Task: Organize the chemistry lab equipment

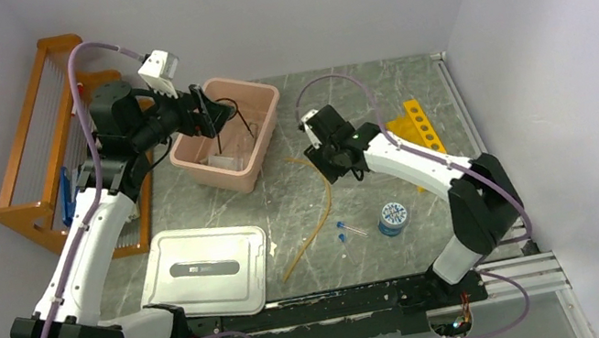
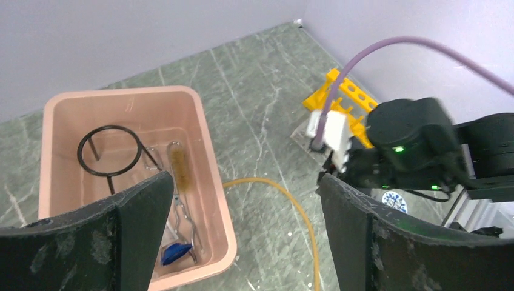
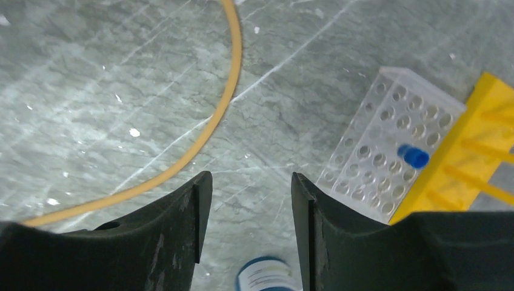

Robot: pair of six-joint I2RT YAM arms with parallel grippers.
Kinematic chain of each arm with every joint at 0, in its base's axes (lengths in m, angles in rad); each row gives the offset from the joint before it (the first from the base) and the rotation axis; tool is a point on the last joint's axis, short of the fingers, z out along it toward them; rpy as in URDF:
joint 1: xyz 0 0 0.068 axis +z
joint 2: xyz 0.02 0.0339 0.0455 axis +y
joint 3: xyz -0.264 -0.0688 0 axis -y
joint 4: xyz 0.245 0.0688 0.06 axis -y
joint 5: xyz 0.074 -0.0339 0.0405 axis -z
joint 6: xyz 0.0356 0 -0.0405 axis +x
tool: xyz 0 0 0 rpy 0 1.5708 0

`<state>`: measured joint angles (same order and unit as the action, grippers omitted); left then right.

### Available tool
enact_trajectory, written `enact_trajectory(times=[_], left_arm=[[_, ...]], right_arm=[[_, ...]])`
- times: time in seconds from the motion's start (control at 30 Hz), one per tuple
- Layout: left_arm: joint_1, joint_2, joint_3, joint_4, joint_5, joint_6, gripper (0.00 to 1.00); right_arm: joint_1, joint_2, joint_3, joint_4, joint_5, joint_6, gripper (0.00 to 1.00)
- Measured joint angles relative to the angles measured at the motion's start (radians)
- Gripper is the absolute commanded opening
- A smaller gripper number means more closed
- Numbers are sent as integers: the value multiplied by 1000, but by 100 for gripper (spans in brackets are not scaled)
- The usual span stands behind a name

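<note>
One pincer [image 2: 243, 194] (the left, gaping) hangs over the tub [image 2: 209, 145] rim.

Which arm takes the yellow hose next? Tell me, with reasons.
Right. The right gripper hangs open close to the hose on the table; the left gripper is open over the pink tub, farther away.

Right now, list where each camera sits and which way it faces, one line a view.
Top external: above and behind the bases, looking down on the table; both arms show.
Left wrist: over the pink tub, facing down and across toward the right arm; open left pincer shows.
Right wrist: facing down at the tan tube, clear rack, yellow rack; open right pincer shows.
Shared: both wrist views catch the tan tube and yellow rack.
</note>
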<state>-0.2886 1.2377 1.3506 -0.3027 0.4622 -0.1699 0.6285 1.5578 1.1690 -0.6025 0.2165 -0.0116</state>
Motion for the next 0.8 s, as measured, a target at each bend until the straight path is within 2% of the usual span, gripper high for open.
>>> enact_trajectory(times=[0.2,0.27,0.43,0.8], left_arm=[[-12,15,0,51,23,-36,92],[-14,20,0,53,25,-39,92],[-16,35,0,53,25,-40,92],[-17,100,48,47,-13,-35,92]], right_arm=[[-19,90,3,7,-100,-247,53],[-27,112,4,0,-129,-317,56],[-47,198,40,-19,-140,-394,61],[-100,309,72,-64,-228,-496,47]])
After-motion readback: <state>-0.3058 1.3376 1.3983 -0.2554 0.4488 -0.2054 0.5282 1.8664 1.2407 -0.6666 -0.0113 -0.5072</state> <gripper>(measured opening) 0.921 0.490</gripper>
